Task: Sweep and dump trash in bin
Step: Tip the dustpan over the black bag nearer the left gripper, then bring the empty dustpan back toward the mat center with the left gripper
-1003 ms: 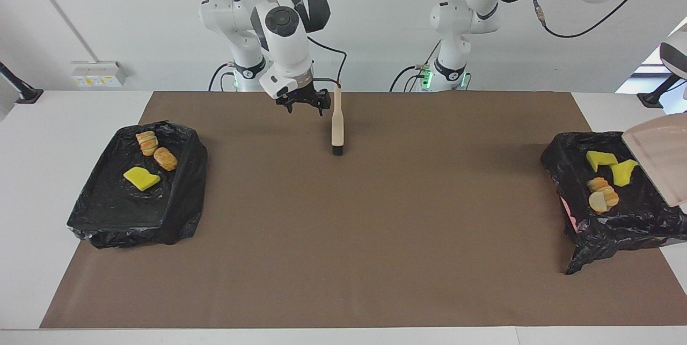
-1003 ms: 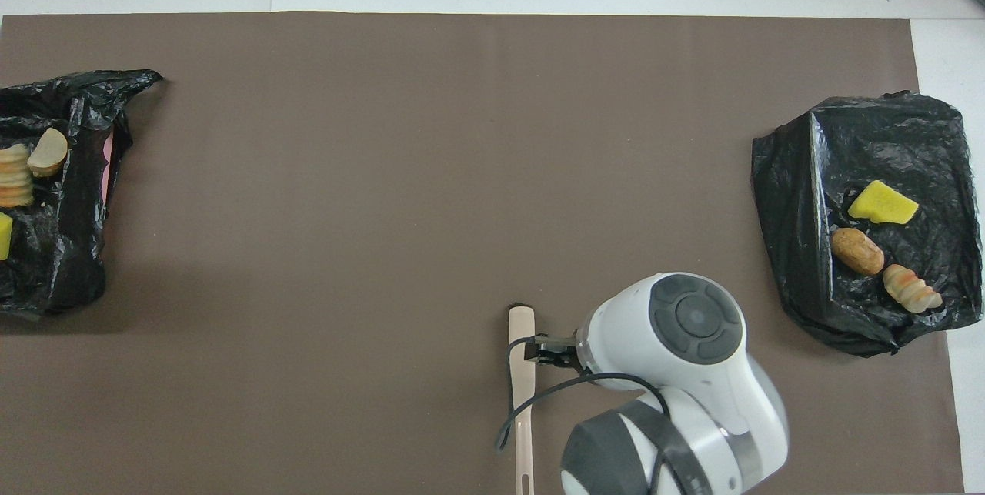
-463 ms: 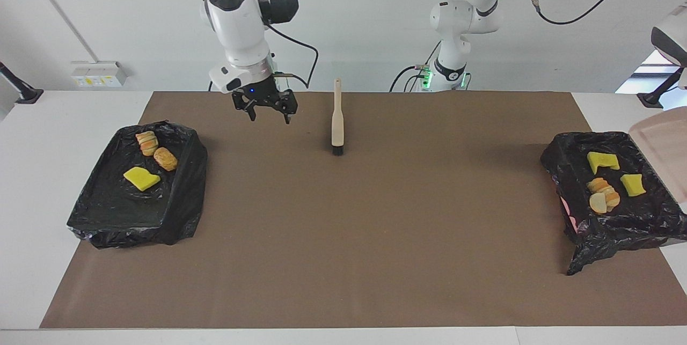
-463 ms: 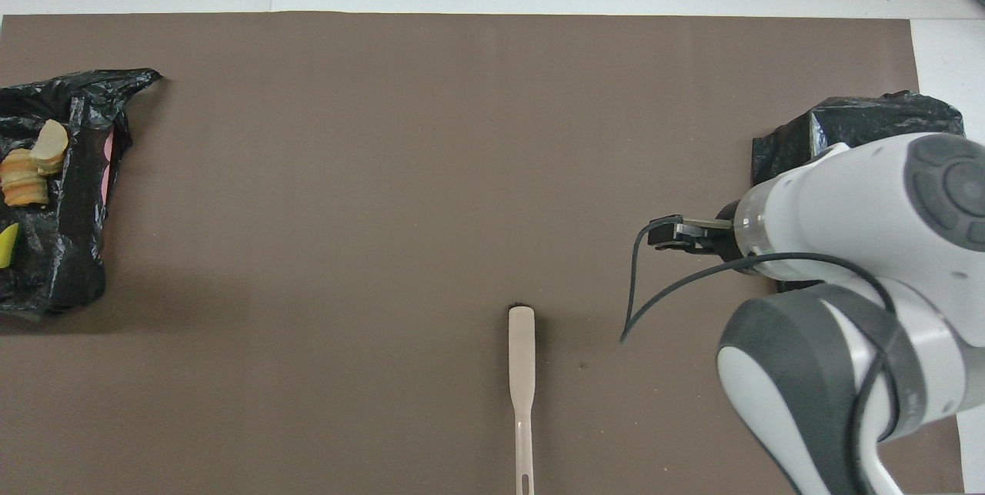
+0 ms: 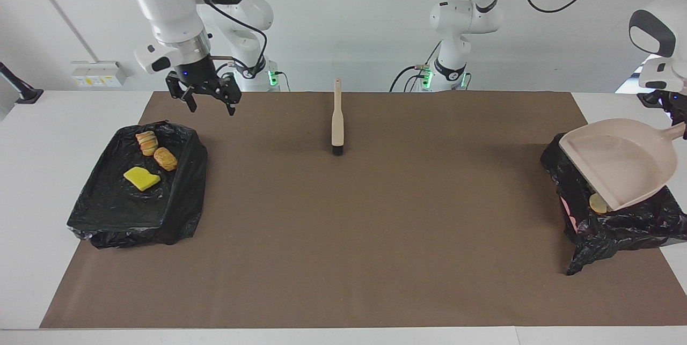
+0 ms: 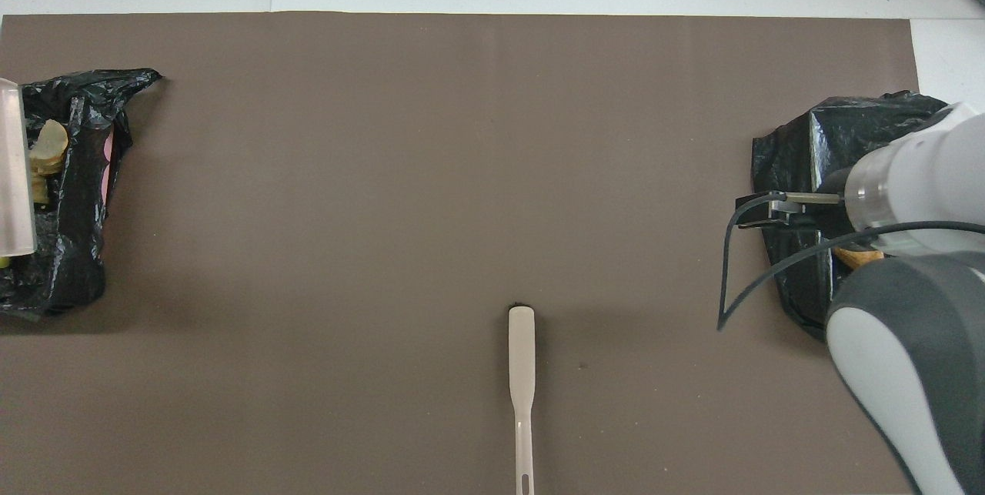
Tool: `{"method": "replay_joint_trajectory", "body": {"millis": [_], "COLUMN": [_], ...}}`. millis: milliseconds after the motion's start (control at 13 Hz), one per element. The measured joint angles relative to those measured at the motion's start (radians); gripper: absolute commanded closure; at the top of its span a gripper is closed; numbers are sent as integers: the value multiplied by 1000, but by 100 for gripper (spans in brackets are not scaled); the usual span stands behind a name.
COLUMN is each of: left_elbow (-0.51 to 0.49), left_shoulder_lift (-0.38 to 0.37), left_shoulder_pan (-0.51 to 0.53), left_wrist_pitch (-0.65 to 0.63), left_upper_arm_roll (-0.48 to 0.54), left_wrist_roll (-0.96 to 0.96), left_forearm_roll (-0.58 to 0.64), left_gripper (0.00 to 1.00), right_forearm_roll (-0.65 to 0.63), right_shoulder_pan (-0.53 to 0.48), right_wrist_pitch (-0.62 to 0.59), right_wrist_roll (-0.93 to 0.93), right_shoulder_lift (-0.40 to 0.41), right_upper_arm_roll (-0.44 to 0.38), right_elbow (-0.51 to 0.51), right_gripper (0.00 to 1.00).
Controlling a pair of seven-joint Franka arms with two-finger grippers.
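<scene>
I see left end effector clamped on dustpan, trash beneath it in bin. Right end effector apart, empty. Tilted pan could snag liner.

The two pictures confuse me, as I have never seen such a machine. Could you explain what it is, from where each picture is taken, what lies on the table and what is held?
These are two robot arms, each ending in a two-finger gripper. One picture looks at them from across the table. The other looks down from above their own end, so its sides are swapped.

A brown mat covers the table. A brush lies on it near the robots, untouched.

At the right arm's end stands a bin lined with a black bag. It holds trash: a yellow sponge and two bread-like lumps.

The right gripper hangs open above that bin's edge and holds nothing. The left gripper is shut on the handle of a dustpan, which is tilted over a second bin. One pale scrap shows there.
</scene>
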Motion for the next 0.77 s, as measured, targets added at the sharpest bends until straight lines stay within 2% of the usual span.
{"method": "replay_joint_trajectory", "body": {"millis": [232,463,772], "left_elbow": [-119,-235,-265], "left_shoulder_lift": [-54,-108,-121], "left_shoulder_pan": [-2,-6,-7], "left_wrist_pitch": [-27,-44,-67], "left_upper_arm_roll": [-122,-293,-442], "left_wrist_roll": [-308,-659,-969], "left_forearm_roll": [-61,-72,-192], "left_gripper": [100,100,100], "right_forearm_roll": [-30,-29,-21], "right_shoulder_pan": [-1,0,3], "right_wrist_pitch": [-79,-114,-148], "right_wrist_roll": [-39,-39,-39], "right_shoulder_lift": [-3,-3,-4], "right_upper_arm_roll": [-48,-60,-57], "right_elbow": [102,117,117], "right_gripper": [0,0,0]}}
